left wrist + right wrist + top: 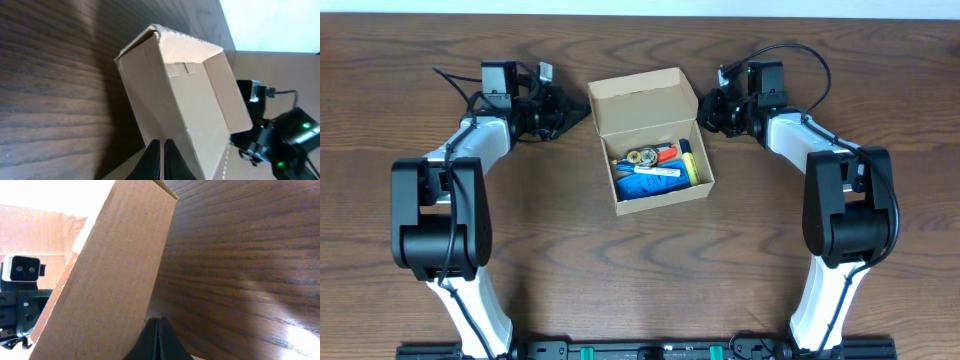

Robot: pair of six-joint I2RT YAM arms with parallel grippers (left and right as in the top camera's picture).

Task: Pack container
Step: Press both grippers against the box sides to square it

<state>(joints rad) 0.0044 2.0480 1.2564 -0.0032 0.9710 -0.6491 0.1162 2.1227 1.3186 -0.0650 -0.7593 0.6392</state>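
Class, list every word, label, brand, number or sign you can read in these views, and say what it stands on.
No text can be read in any view.
White strip inside the container: it has dark marks, too small to read.
Container's cardboard walls, both wrist views: plain, no print.

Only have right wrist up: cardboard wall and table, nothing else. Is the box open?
Observer: Yes. Overhead shows the container open, with its flap standing up at the far side.
Operator: Anything in it?
Observer: Yes: a blue item, a yellow marker and an orange piece, among others.
Operator: Where's left?
Observer: Overhead, the left gripper sits beside the flap's left edge, fingers together, holding nothing.
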